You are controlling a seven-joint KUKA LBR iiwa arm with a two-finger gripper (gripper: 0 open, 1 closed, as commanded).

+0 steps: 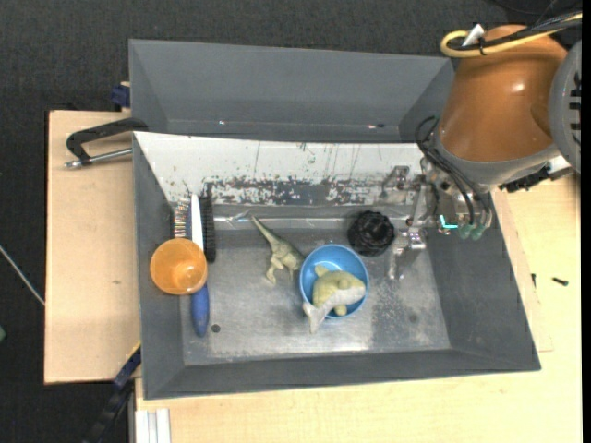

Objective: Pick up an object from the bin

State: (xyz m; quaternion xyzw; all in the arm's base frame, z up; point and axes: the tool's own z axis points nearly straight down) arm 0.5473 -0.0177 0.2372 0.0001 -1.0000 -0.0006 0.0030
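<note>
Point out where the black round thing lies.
In the camera view, the black round thing lies right of the middle of the bin, just above the blue bowl and left of the gripper.

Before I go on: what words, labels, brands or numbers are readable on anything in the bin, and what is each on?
None: no readable text anywhere.
No lettering shows on the orange cup, brush, toy dinosaur, blue bowl or black knob.
The dark specks on the bin's back wall look like scuff marks, not writing.
</note>
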